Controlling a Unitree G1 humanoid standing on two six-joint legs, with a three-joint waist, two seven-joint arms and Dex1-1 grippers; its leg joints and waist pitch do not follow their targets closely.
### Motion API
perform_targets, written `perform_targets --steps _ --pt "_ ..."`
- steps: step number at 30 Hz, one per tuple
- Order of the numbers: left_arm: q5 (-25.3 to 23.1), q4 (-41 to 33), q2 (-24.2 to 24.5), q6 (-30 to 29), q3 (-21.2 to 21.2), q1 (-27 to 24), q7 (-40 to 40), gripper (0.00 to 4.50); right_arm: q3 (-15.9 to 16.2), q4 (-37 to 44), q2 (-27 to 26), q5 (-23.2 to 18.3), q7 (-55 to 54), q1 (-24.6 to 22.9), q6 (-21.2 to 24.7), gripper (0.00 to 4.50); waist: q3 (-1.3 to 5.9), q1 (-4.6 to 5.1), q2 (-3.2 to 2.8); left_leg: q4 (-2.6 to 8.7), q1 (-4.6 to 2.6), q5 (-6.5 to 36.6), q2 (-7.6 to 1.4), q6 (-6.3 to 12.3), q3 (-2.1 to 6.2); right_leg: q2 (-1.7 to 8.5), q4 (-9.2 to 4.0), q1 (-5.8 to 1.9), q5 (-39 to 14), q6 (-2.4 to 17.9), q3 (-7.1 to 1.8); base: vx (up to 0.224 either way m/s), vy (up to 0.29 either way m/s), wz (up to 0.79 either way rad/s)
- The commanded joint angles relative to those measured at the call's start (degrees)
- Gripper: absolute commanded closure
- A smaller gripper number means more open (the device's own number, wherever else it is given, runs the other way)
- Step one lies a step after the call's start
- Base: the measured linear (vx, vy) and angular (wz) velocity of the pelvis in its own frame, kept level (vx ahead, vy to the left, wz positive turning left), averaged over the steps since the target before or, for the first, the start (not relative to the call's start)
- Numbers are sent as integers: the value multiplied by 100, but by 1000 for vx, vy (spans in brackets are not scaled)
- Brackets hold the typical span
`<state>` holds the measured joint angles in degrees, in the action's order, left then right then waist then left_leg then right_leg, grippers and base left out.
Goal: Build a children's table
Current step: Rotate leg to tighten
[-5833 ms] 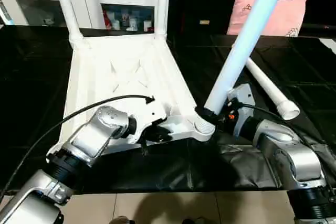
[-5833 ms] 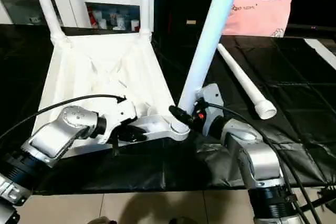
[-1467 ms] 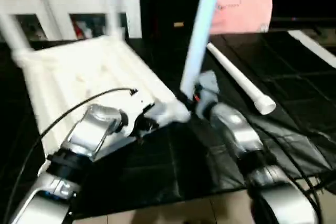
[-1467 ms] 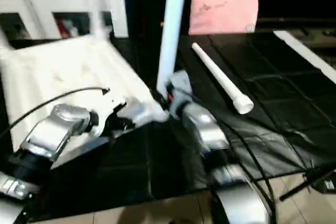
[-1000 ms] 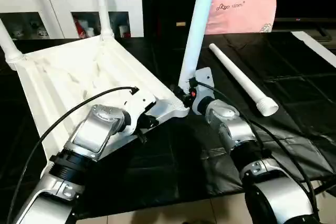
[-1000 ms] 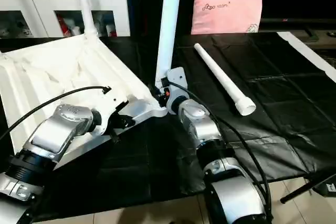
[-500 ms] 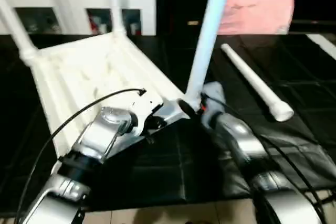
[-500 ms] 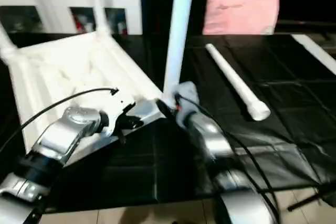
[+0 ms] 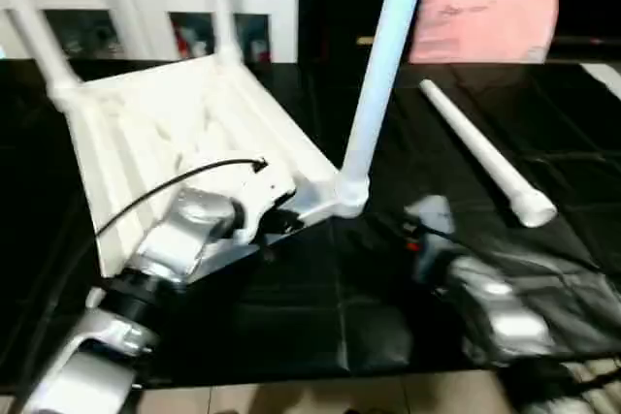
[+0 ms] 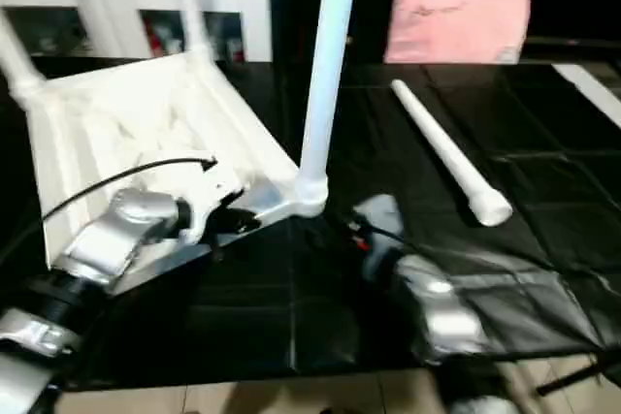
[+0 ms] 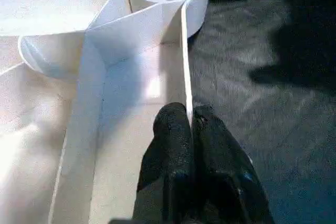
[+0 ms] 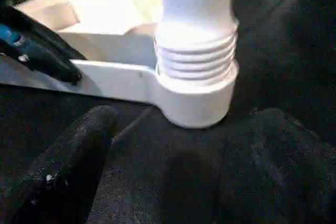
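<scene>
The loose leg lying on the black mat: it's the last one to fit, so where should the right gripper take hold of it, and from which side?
Probably on the plain shaft of the loose leg, a bit up from its ribbed wide end, leaving that end free for a socket. It lies flat on the black mat with bare mat either side, so come from above, fingers straddling it. The right gripper is open and nearest that end.

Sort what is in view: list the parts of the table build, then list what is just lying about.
Part of the build:
- tabletop, upside down, left gripper pinching its edge wall
- three legs standing in corner sockets, the nearest leg in front of the open right gripper
- loose leg lying on the black cover

Just lying about:
- pink pillow
- white cabinet
</scene>
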<state>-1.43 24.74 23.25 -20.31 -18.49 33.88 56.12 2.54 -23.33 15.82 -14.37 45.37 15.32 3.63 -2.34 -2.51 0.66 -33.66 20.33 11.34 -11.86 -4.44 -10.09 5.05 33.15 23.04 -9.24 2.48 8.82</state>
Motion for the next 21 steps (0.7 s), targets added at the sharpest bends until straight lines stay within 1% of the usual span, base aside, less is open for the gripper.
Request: perform_targets --steps 1,2,3,4,5,6,7,8,9,10,11,12,14,16,17,19,21 --pt "-14 34 38 414 -244 113 440 450 -86 204 171 -187 326 100 61 7 323 -18 -16 387 -18 1124 -193 413 57 414 -430 -346 -1725 739 -420 0 0 0" --pt "3 66 80 527 -277 112 602 450 -90 237 274 -226 480 156 97 7 327 -22 2 386 -20 1103 -200 402 53 415 -428 -344 -1710 739 -425 0 0 0" --pt "3 66 80 527 -277 112 602 450 -90 237 274 -226 480 156 97 7 330 -32 -3 384 -22 1086 -200 397 55 416 -415 -348 -1687 750 -425 0 0 0" --pt "-7 140 193 836 -366 127 930 450 -50 306 509 -256 826 263 204 7 332 -42 -1 383 -25 1055 -200 401 52 415 -415 -348 -1662 755 -429 0 0 0" --pt "-12 190 234 999 -402 140 1058 450 -23 350 598 -267 955 285 253 7 337 -68 2 380 -26 1005 -205 422 54 416 -402 -356 -1612 756 -434 0 0 0" --pt "-18 216 257 1072 -425 150 1126 450 2 362 652 -267 1037 310 292 7 334 -84 -2 376 -31 982 -200 437 47 411 -403 -346 -1585 761 -436 0 0 0" --pt "-36 287 297 1253 -478 179 1280 450 70 379 775 -255 1231 372 355 7 343 -102 11 373 -34 910 -204 452 46 407 -372 -350 -1443 806 -438 0 0 0" --pt "-46 325 308 1334 -503 195 1350 450 108 377 833 -233 1315 409 372 7 344 -117 7 371 -38 882 -209 447 42 414 -366 -349 -1410 817 -441 0 0 0" --pt "-59 380 325 1492 -561 211 1513 450 211 325 952 -138 1475 508 358 7 343 -134 9 370 -36 863 -211 446 43 418 -354 -351 -1388 842 -441 0 0 0" --pt "-60 382 327 1502 -566 211 1523 450 219 321 960 -132 1488 514 355 7 346 -148 6 369 -41 854 -210 444 41 420 -359 -351 -1389 845 -439 0 0 0" --pt "-80 397 349 1637 -630 210 1662 450 313 264 1055 -64 1675 602 299 7 353 -184 5 363 -44 781 -218 430 34 424 -337 -349 -1292 879 -444 0 0 0" --pt "-80 397 349 1637 -630 210 1662 450 313 264 1055 -64 1675 602 299 7 353 -184 5 363 -44 781 -218 430 34 424 -337 -349 -1292 879 -444 0 0 0" --pt "-75 398 356 1757 -676 207 1811 450 380 192 1119 -52 1870 711 321 7 365 -241 10 358 -49 716 -225 428 28 430 -321 -352 -1224 896 -447 0 0 0" --pt "-75 395 359 1879 -721 209 1941 450 458 129 1161 1 2025 796 278 7 368 -252 13 356 -38 687 -224 427 30 423 -307 -361 -1174 909 -439 0 0 0" --pt "-73 381 354 1973 -762 215 2067 450 562 47 1193 80 2201 867 179 7 370 -257 13 352 -37 699 -228 417 31 428 -300 -366 -1165 916 -439 0 0 0" --pt "-62 355 341 2048 -806 226 2192 450 689 -102 1195 174 2367 956 64 7 366 -260 14 350 -40 729 -227 406 26 429 -306 -357 -1205 917 -439 0 0 0" --pt "-59 344 340 2057 -816 226 2217 450 716 -138 1192 189 2399 976 48 7 367 -271 13 350 -35 724 -229 396 28 432 -305 -365 -1231 912 -441 0 0 0"
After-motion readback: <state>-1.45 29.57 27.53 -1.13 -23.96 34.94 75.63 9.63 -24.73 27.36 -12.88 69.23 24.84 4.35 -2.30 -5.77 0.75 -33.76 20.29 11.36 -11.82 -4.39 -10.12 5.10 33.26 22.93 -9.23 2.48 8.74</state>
